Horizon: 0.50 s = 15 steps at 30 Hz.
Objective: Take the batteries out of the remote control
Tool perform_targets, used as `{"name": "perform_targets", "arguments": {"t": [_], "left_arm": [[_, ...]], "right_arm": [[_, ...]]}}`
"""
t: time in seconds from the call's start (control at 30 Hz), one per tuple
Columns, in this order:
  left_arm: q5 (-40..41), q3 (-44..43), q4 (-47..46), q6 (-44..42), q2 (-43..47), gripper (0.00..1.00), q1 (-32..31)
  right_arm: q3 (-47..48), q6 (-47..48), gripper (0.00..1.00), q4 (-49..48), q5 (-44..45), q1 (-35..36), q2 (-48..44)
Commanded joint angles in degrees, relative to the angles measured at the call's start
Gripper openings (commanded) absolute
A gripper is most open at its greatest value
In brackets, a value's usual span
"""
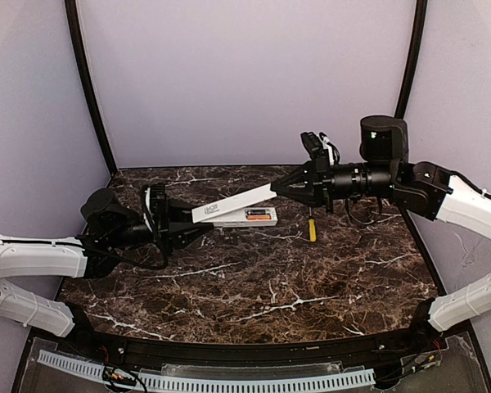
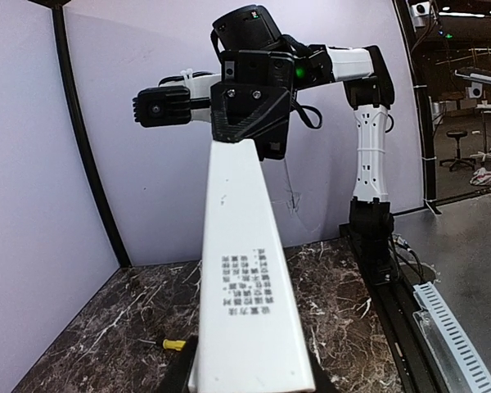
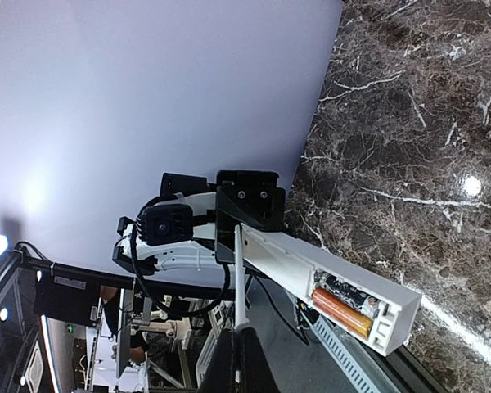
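My left gripper (image 1: 191, 227) is shut on one end of the white remote control (image 1: 244, 217), which reaches out to the right with its battery bay uncovered. Two batteries lie side by side in the bay, an orange one (image 3: 341, 313) and a dark one (image 3: 349, 292); the orange one (image 1: 259, 216) also shows from above. My right gripper (image 1: 280, 189) is shut on the far end of the thin white cover strip (image 1: 233, 203), tilted up off the remote. Its printed face (image 2: 244, 278) fills the left wrist view between my left gripper (image 2: 250, 381) and the right one. The strip (image 3: 240, 270) runs edge-on into my right gripper (image 3: 244, 332).
A yellow-handled screwdriver (image 1: 312, 230) lies on the dark marble table (image 1: 254, 286) just below the right gripper; it also shows as a yellow handle (image 2: 173, 345) in the left wrist view. Lilac walls close the back and sides. A white slotted rail (image 1: 229, 381) runs along the near edge.
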<state>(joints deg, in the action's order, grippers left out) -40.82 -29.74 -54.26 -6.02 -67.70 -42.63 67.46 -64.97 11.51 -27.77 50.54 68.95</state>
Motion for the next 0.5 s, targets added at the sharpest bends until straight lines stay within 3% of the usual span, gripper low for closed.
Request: {"name": "perform_targets", "arguments": {"t": [0.0, 0.47], "left_arm": [[0.24, 1.16, -0.27, -0.93, 1.59, 0.00, -0.12], [1.39, 1.50, 3.80, -0.95, 4.58, 0.00, -0.16]], "right_arm": [[2.47, 2.42, 0.00, -2.71, 3.57, -0.16, 0.77], [3.45, 5.73, 0.00, -4.53, 3.45, -3.40, -0.96]]}}
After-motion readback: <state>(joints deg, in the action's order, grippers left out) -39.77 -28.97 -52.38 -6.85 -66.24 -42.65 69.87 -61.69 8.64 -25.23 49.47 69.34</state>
